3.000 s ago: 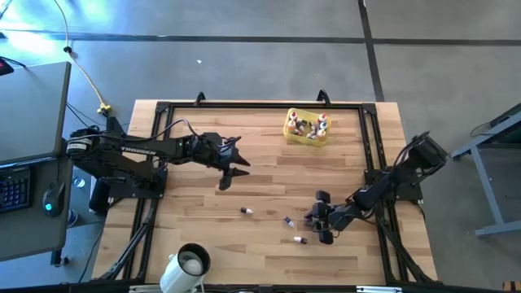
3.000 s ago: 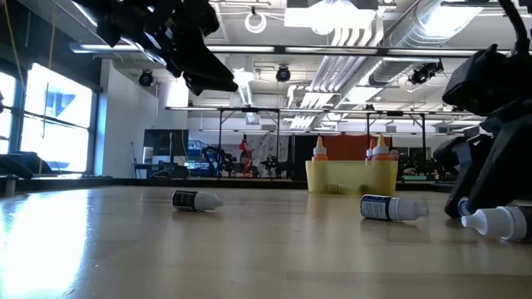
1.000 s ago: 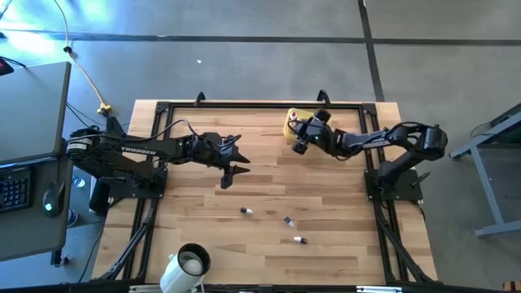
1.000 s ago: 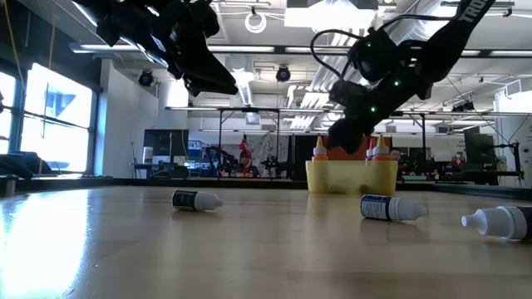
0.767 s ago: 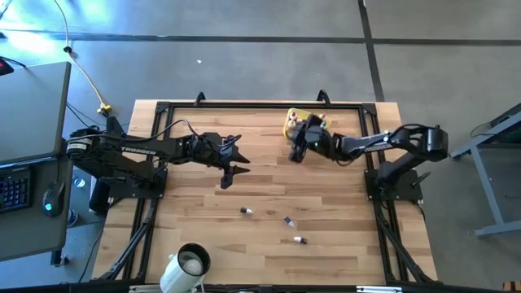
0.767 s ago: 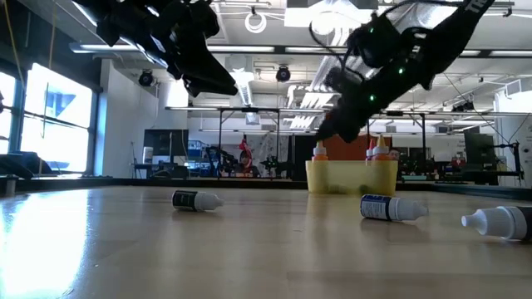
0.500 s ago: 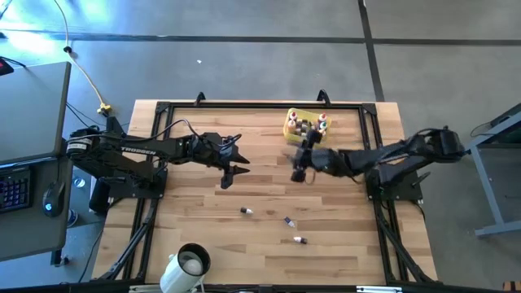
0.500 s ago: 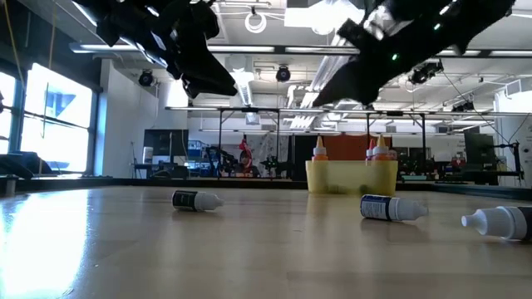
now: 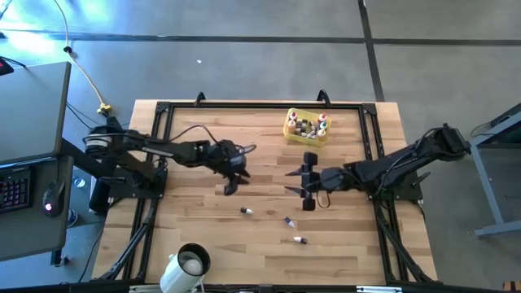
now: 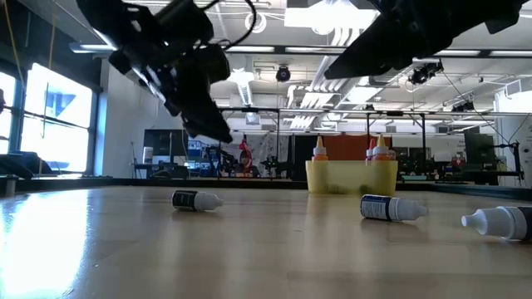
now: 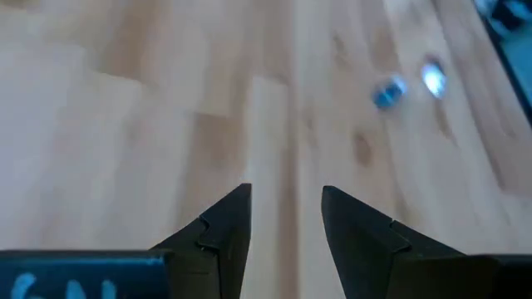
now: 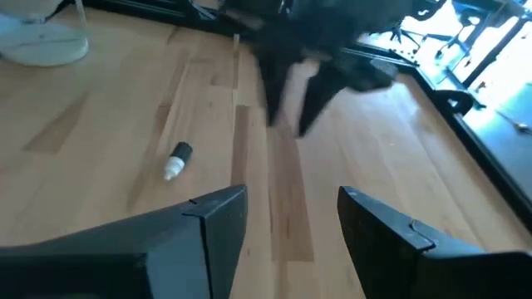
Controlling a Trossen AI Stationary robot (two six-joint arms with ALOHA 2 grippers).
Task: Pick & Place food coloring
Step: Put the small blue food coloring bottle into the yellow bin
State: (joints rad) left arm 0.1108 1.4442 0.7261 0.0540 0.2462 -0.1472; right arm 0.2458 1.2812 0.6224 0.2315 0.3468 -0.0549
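Since it left the tray (image 9: 291, 133), right tool (image 9: 303, 182) mid-table, empty

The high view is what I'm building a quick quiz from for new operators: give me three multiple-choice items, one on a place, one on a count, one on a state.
1. Where does the yellow tray sit?
A. near the table's far edge, right of centre
B. beside the white mug
C. under the left gripper

2. How many bottles lie loose on the table?
A. one
B. three
C. six

3. How are the right gripper's fingers?
A. shut on a bottle
B. open, empty
C. hidden

Key: 1 A, the high view shows the tray by the far rail, well away from the white mug. 2 B, one loose bottle, a second and a third lie on the wood. 3 B, the right wrist view shows bare wood between the spread fingers.
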